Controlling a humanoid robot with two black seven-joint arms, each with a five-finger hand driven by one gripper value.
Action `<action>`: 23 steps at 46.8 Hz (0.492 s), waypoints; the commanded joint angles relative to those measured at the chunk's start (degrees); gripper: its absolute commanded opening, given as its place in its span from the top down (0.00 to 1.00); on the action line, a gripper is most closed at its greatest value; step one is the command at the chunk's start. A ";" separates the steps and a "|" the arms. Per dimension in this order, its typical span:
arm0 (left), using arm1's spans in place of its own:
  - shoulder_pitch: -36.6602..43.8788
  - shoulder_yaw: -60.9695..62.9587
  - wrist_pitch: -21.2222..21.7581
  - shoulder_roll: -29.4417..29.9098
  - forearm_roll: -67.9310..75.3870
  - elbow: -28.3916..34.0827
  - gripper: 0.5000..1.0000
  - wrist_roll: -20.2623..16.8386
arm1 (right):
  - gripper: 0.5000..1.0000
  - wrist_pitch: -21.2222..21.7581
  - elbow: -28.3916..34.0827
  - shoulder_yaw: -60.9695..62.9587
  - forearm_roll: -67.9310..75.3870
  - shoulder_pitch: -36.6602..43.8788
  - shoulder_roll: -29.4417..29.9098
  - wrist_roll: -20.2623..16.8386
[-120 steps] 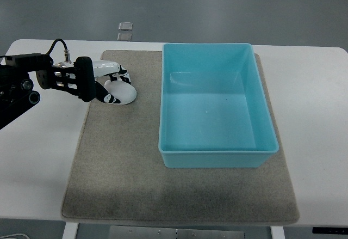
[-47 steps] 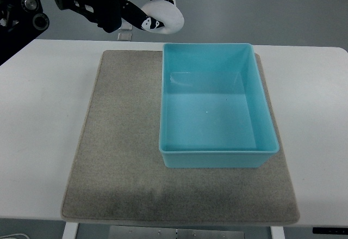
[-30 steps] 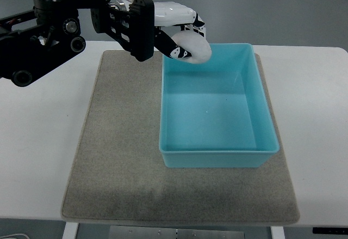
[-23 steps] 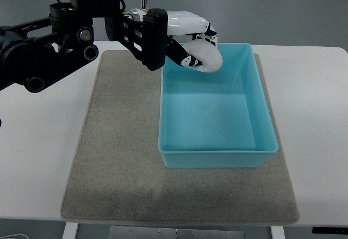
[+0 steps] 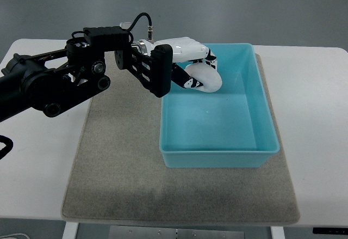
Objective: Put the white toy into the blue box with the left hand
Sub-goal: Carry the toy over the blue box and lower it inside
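Reaching in from the left, the left robot hand [image 5: 191, 67] pinches the white toy [image 5: 205, 77] above the far left corner of the blue box [image 5: 217, 154]. This box sits on a grey mat [image 5: 119, 168] on the white bench [image 5: 38, 157].

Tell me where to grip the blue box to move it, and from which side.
Grip the blue box by its right long wall, coming from the right edge. Its raised rim all round gives fingers a lip, and that side is free, while the left hand, holding the white toy, occupies the far left corner.
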 commanded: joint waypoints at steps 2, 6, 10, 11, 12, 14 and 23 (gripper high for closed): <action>0.17 0.24 0.36 -0.18 0.14 0.02 1.00 0.00 | 0.13 -0.01 0.00 0.00 0.00 0.01 0.00 0.00; 0.26 0.42 0.36 -0.53 0.23 0.02 1.00 0.00 | 0.13 -0.01 0.00 0.00 0.00 0.01 0.00 0.00; 0.61 0.51 0.36 -0.89 0.32 0.02 1.00 0.00 | 0.13 -0.01 0.00 0.00 0.00 0.01 0.00 0.00; 0.70 0.51 0.36 -0.89 0.32 0.02 1.00 0.00 | 0.13 -0.01 0.00 0.00 0.00 0.01 0.00 0.00; 0.78 0.68 0.36 -0.97 0.32 0.02 1.00 0.08 | 0.13 0.07 0.00 0.00 0.00 0.01 0.00 0.00; 0.87 0.77 0.36 -0.98 0.32 0.02 1.00 0.09 | 0.13 -0.01 0.00 0.00 0.00 0.01 0.00 0.00; 0.96 0.77 0.53 -1.06 0.23 0.11 0.34 0.09 | 0.13 0.08 0.00 0.00 0.00 0.01 0.00 0.00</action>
